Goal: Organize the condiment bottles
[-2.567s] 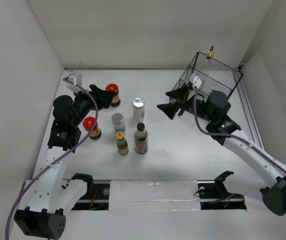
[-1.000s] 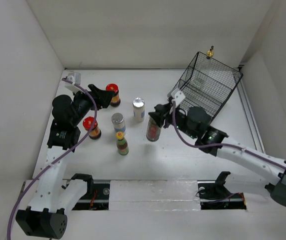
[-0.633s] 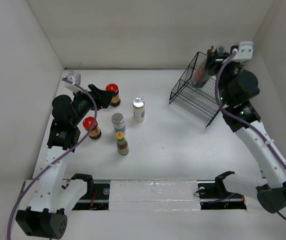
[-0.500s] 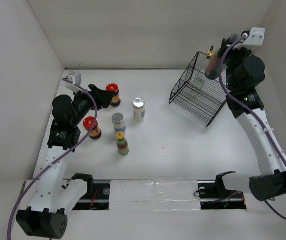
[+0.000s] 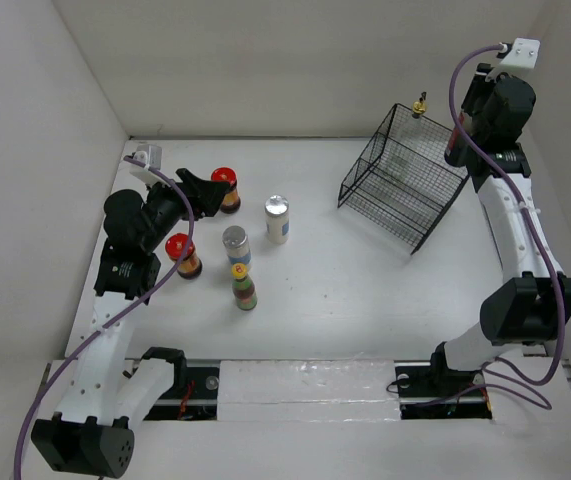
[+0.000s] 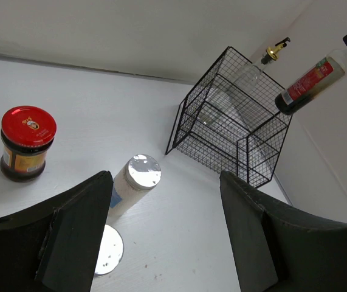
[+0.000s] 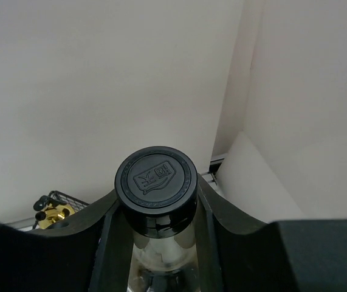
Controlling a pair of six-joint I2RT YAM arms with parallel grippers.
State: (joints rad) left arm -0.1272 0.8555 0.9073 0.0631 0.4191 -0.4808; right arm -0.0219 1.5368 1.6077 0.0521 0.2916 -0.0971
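Since half a second ago the right pincer (image 5: 462,125) has swung farther toward the right wall, carrying the red-labelled dark bottle (image 5: 453,150) with it. Everything on the table sits as it did. This pincer is clenched on the bottle, one finger on each side just below the black cap (image 7: 155,176), and holds it high in the air, tilted in the left wrist view. The black wire basket (image 5: 390,200) stands below this pincer and to its left, with the tall clear gold-topped bottle (image 6: 241,82) inside. The left pincer (image 5: 205,192) is spread wide, gripping nothing. A red-capped jar (image 5: 225,187) stands just beside its tips. One silver-lidded jar (image 6: 138,182) stands ahead of its fingers. Another silver-lidded jar (image 5: 235,243), a second red-capped jar (image 5: 181,254) and the yellow-capped green bottle (image 5: 242,287) stand back from its tips, toward the arm bases.
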